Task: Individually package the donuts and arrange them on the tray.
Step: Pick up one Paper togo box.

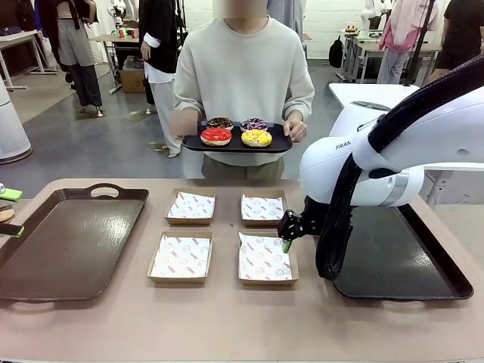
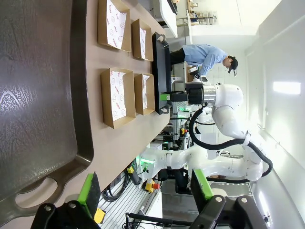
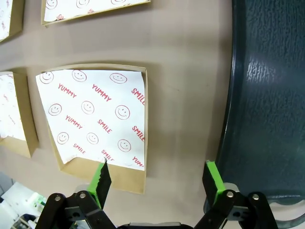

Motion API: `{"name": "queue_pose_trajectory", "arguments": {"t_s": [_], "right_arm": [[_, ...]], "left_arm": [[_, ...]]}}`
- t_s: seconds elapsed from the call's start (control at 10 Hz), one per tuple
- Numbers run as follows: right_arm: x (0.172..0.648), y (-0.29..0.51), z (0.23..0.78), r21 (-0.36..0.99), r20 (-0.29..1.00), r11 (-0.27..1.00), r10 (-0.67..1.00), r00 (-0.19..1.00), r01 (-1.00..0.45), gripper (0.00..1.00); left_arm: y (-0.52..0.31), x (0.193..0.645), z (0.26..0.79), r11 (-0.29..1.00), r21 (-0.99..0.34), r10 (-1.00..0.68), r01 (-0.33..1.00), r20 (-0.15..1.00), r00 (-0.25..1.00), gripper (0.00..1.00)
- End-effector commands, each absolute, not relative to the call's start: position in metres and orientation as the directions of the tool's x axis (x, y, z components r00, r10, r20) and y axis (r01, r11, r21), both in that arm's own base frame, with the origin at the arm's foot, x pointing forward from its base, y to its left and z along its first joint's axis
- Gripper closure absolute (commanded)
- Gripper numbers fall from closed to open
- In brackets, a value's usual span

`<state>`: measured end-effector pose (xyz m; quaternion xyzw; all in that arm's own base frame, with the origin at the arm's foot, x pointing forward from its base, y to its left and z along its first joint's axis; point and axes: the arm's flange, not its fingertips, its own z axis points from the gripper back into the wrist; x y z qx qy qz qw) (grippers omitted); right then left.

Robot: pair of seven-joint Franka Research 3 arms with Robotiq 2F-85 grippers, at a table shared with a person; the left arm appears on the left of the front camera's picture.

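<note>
Across the table a person holds a black serving tray [image 1: 281,144] with the four donuts on it: red [image 1: 215,135], yellow [image 1: 256,138], chocolate-brown with sprinkles [image 1: 220,122] and dark with purple-white icing [image 1: 254,123]. My right gripper [image 1: 291,227] hangs open and empty low over the table, between the near right paper-lined box [image 1: 265,258] and the dark tray [image 1: 401,257]. The right wrist view shows that gripper [image 3: 157,177], the box [image 3: 93,119] and the tray [image 3: 271,95]. My left gripper [image 1: 7,212] stands open at the table's left edge, beside the brown tray [image 1: 68,242].
Four cardboard boxes lined with printed paper lie in a square mid-table: far left [image 1: 190,206], far right [image 1: 262,208], near left [image 1: 181,256] and the near right one. In the left wrist view, the open gripper [image 2: 145,186] is past the brown tray's handle [image 2: 38,195].
</note>
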<state>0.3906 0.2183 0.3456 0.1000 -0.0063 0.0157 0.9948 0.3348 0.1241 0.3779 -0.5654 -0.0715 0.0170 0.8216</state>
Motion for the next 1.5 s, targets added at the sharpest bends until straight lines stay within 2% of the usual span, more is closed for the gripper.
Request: {"name": "queue_pose_trajectory", "arguments": {"t_s": [0.0, 0.4, 0.8, 1.1, 1.2, 1.4], "right_arm": [[0.385, 0.228, 0.349, 0.166, 0.019, 0.986, 0.013, 1.000, -0.016, 0.00], [0.398, 0.262, 0.339, 0.039, -0.036, 0.999, -0.036, 0.999, 0.037, 0.00], [0.414, 0.277, 0.327, 0.012, -0.036, 0.999, -0.030, 0.999, 0.031, 0.00], [0.415, 0.278, 0.328, 0.010, -0.025, 1.000, -0.020, 0.999, 0.020, 0.90], [0.415, 0.278, 0.328, 0.004, -0.030, 1.000, -0.020, 0.999, 0.020, 1.00], [0.414, 0.277, 0.329, -0.001, -0.036, 1.000, -0.016, 0.999, 0.016, 1.00]], "left_arm": [[0.125, 0.334, 0.379, 0.354, -0.934, 0.105, 0.055, 0.099, 0.990, 0.00], [0.125, 0.334, 0.379, 0.354, -0.934, 0.105, 0.055, 0.099, 0.990, 0.00], [0.125, 0.334, 0.379, 0.354, -0.934, 0.105, 0.055, 0.099, 0.990, 0.00], [0.125, 0.334, 0.379, 0.354, -0.934, 0.105, 0.055, 0.099, 0.990, 0.00], [0.125, 0.334, 0.379, 0.354, -0.934, 0.105, 0.055, 0.099, 0.990, 0.00], [0.125, 0.334, 0.379, 0.354, -0.934, 0.105, 0.055, 0.099, 0.990, 0.00]]}}
